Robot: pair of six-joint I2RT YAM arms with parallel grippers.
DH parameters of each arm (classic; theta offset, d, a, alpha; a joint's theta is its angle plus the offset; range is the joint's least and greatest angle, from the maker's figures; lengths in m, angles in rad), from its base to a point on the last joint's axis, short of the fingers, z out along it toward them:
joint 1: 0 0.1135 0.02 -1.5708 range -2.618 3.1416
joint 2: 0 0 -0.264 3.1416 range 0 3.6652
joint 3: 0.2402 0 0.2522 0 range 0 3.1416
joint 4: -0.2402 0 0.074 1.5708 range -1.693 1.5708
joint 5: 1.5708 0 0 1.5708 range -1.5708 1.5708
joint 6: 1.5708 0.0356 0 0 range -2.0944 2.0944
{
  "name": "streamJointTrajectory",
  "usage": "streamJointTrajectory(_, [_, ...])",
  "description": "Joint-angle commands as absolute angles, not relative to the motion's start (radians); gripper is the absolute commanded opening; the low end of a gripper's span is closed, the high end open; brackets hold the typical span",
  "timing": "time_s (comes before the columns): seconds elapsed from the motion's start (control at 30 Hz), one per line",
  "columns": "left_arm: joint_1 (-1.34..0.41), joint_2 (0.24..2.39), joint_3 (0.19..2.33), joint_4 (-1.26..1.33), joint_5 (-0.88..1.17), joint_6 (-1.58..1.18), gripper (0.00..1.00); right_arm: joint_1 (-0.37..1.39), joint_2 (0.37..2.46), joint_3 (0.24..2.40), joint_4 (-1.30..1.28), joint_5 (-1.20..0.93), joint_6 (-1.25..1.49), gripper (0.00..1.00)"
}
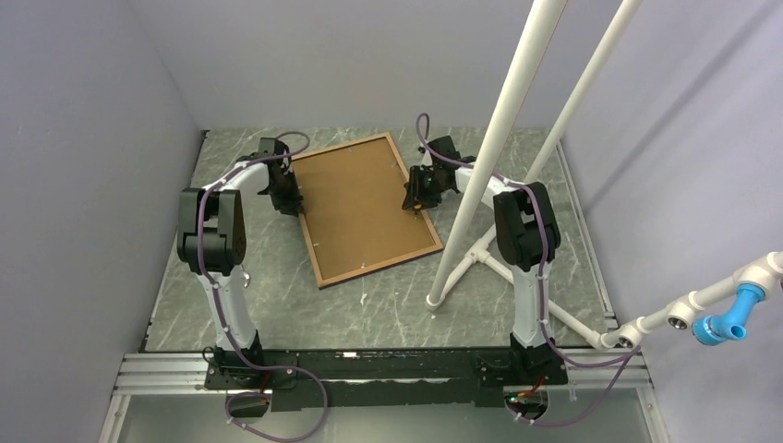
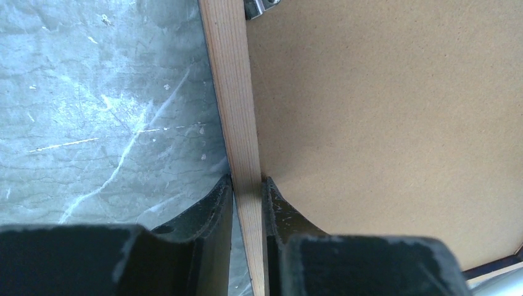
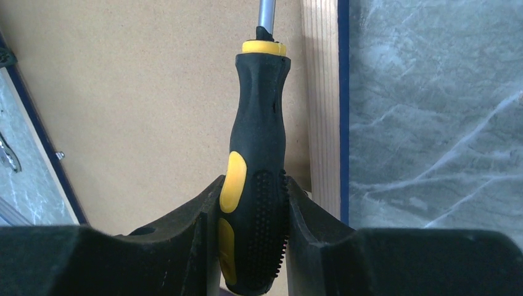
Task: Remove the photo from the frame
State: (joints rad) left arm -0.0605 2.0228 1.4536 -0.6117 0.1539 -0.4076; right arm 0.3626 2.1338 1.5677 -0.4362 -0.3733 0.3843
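Note:
The frame (image 1: pixel 319 249) lies face down on the table, its brown backing board (image 1: pixel 360 208) up inside a light wood rim (image 2: pixel 237 111). The photo is hidden under the board. My left gripper (image 1: pixel 294 196) is at the frame's left edge, and in the left wrist view the gripper (image 2: pixel 248 182) is shut on the wood rim, one finger on each side. My right gripper (image 1: pixel 413 194) hovers over the frame's right edge. In its wrist view the gripper (image 3: pixel 253 185) is shut on a black-and-yellow screwdriver (image 3: pixel 259 123), whose metal shaft points away over the board.
Two white slanted pipes (image 1: pixel 480 157) rise from a stand whose foot (image 1: pixel 434 300) rests on the table right of the frame. A metal clip (image 2: pixel 259 7) sits at the board's edge. Grey walls enclose the table on three sides.

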Motion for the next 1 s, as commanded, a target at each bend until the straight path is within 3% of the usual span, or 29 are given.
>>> streamJointTrajectory(0.0, [-0.06,2.039,1.476,-0.617,0.161,-0.354,0.0,0.356,2.167,1.647,-0.435,-0.39,0.349,0.0])
streamJointTrajectory(0.6, [-0.083,2.032,1.459,-0.6,0.148,-0.315,0.0,0.369,2.297,1.851,-0.521,-0.497,0.138,0.0])
streamJointTrajectory(0.97, [-0.083,2.039,1.48,-0.621,0.147,-0.321,0.0,0.36,2.063,1.645,-0.452,-0.377,0.259,0.0])
